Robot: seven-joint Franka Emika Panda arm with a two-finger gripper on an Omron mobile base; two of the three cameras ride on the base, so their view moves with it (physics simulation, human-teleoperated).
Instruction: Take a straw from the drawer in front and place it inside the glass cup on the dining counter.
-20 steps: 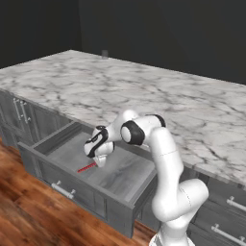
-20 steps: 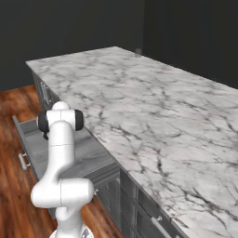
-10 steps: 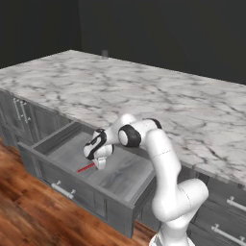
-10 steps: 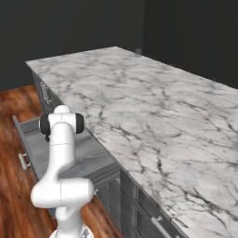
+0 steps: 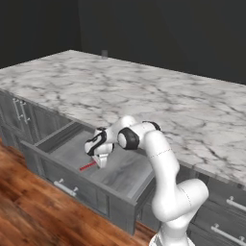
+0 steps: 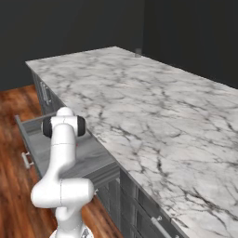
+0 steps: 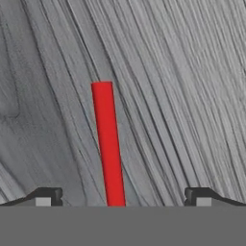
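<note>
The dark-grey drawer [image 5: 126, 174] stands pulled open below the white marble dining counter [image 5: 144, 101]. On its pale floor lies the red straw [image 5: 88, 166]. My gripper [image 5: 100, 160] hangs low inside the drawer, right over the straw's near end. In the hand view the straw [image 7: 108, 144] runs up from between my two fingertips [image 7: 46, 196], which stand wide apart, so the gripper [image 7: 120, 199] is open and straddles it. The glass cup [image 5: 104, 54] stands small at the counter's far edge; it is also in the right base view as the cup [image 6: 137, 52].
A silver bar handle [image 5: 66, 187] runs along the drawer front. Grey cabinet doors [image 5: 19, 113] sit to the left, narrower drawers [image 5: 226, 218] to the right. Wooden floor [image 5: 29, 216] lies below. In the right base view my arm [image 6: 62, 139] hides part of the drawer's inside.
My hand has sunk slightly toward the drawer floor over the straw. The straw has shifted slightly with the drawer, which has slid in a little.
</note>
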